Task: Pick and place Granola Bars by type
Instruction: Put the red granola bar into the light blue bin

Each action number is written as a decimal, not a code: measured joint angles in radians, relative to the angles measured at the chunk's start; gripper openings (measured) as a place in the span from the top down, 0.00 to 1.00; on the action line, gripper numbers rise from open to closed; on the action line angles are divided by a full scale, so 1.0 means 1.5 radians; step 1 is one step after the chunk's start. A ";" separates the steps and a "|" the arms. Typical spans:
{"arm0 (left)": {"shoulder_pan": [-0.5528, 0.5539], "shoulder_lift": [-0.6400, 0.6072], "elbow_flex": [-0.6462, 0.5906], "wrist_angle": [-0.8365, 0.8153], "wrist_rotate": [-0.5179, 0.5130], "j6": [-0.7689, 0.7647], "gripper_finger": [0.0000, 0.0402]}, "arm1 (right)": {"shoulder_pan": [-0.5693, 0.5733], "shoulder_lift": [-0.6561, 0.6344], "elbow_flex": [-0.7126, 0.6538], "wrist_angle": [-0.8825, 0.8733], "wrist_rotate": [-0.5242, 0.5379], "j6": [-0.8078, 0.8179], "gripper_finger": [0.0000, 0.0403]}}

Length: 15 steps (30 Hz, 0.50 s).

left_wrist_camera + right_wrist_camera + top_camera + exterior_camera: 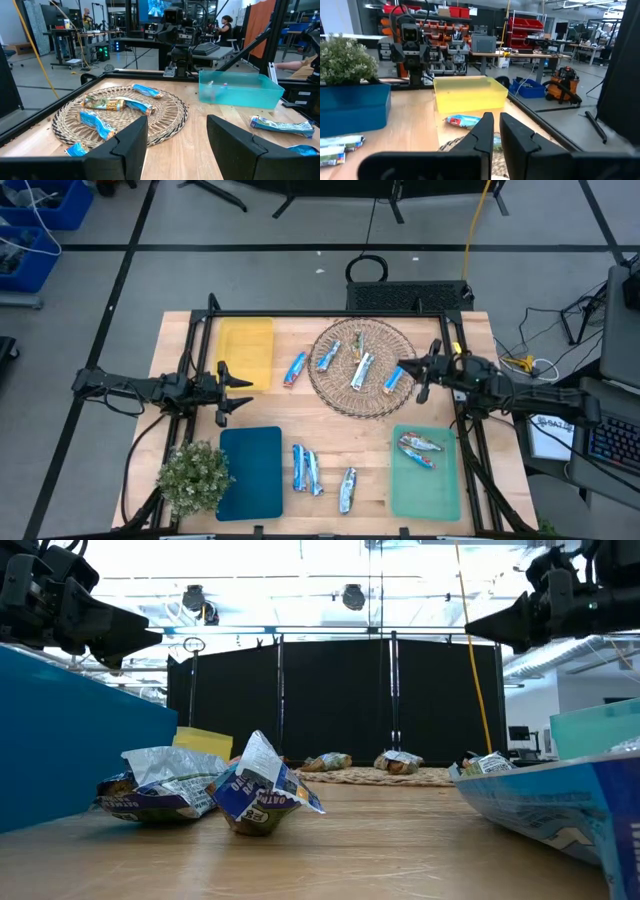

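Observation:
Several foil-wrapped granola bars (360, 368) lie in the round wicker basket (325, 395); the left wrist view shows them as blue and brown bars (107, 103). One blue bar (295, 368) lies on the table between the basket and the yellow bin (246, 348). Three bars (313, 472) lie near the table's near edge, and two with silver and blue (420, 448) lie in the green bin (425, 485). My left gripper (240, 390) (177, 135) hovers open beside the yellow bin. My right gripper (410, 377) (496, 130) is shut and empty over the basket's right rim.
A teal bin stands at the near left, with a small potted plant (192, 475) beside it at the corner. Black frame rails run along the table's left, right and far edges. Bare wood shows between the basket and the near bars.

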 joint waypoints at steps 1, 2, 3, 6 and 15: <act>0.000 0.000 0.000 0.000 0.000 0.000 0.48 | 0.000 -0.003 -0.005 0.005 0.001 -0.003 0.95; 0.000 0.000 0.000 0.000 0.000 0.000 0.48 | 0.000 -0.005 -0.011 0.016 0.001 -0.007 0.95; 0.000 0.000 0.000 0.000 0.000 0.000 0.48 | 0.000 -0.007 -0.018 0.034 0.001 -0.013 0.96; 0.000 0.000 0.000 0.000 0.000 0.000 0.48 | 0.000 -0.009 -0.041 0.092 0.000 -0.027 0.96; 0.000 0.000 0.000 0.000 0.000 0.000 0.48 | 0.000 -0.009 -0.097 0.203 -0.001 -0.050 0.97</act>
